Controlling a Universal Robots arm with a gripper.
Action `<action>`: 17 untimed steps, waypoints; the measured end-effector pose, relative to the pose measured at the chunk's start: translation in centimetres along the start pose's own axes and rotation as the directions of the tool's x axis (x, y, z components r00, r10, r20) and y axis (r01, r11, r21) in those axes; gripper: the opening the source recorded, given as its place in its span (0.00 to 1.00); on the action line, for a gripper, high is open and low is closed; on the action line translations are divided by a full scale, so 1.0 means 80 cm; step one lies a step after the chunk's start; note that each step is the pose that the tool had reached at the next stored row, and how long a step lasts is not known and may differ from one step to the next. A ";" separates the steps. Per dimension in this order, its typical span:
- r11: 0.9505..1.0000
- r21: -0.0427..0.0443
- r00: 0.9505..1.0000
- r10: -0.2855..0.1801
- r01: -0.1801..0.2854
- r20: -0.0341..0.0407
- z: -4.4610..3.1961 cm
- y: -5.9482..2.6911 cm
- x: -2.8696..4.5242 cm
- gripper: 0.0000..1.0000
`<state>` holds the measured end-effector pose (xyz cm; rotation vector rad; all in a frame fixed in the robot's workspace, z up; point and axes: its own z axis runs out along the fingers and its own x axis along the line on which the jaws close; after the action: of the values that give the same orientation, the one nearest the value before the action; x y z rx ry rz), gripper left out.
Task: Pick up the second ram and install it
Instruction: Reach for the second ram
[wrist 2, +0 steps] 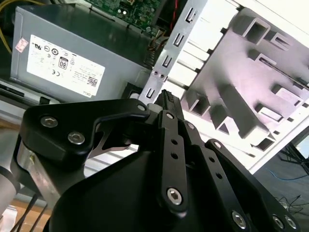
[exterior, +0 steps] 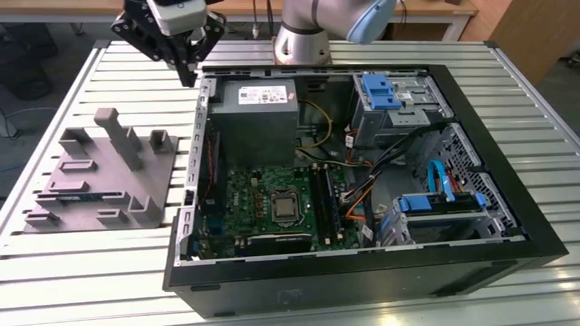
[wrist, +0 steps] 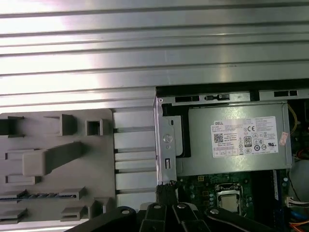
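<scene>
The second ram (exterior: 83,197) is a thin dark blue-green stick lying flat in a slot of the grey moulded tray (exterior: 136,204), on the exterior view's left; it also shows as a dark strip (wrist: 41,195) in the first wrist view. My black gripper (exterior: 189,76) hangs above the slatted table by the far left corner of the open computer case, well apart from the ram. Its fingertips (wrist 2: 166,99) meet with nothing between them, and they appear again at the frame edge (wrist: 166,188). The long black memory slots (exterior: 324,197) lie on the green motherboard (exterior: 244,204).
The open computer case (exterior: 507,170) fills the middle of the slatted metal table (exterior: 81,285). Inside it are a grey power supply (exterior: 258,109), a processor socket (exterior: 284,204), blue drive brackets (exterior: 376,92) and loose cables (exterior: 435,176). A tall post rises from the tray.
</scene>
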<state>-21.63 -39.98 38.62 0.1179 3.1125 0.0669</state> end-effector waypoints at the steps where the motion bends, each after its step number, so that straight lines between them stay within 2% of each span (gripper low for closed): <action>1: 1.000 0.000 1.000 0.000 0.000 0.000 0.0006 0.000 0.0023 0.10; 17: 1.000 0.000 1.000 0.000 0.000 0.000 0.0093 -0.006 0.0356 0.10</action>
<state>-24.49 -40.25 37.78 0.1180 3.1125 0.0669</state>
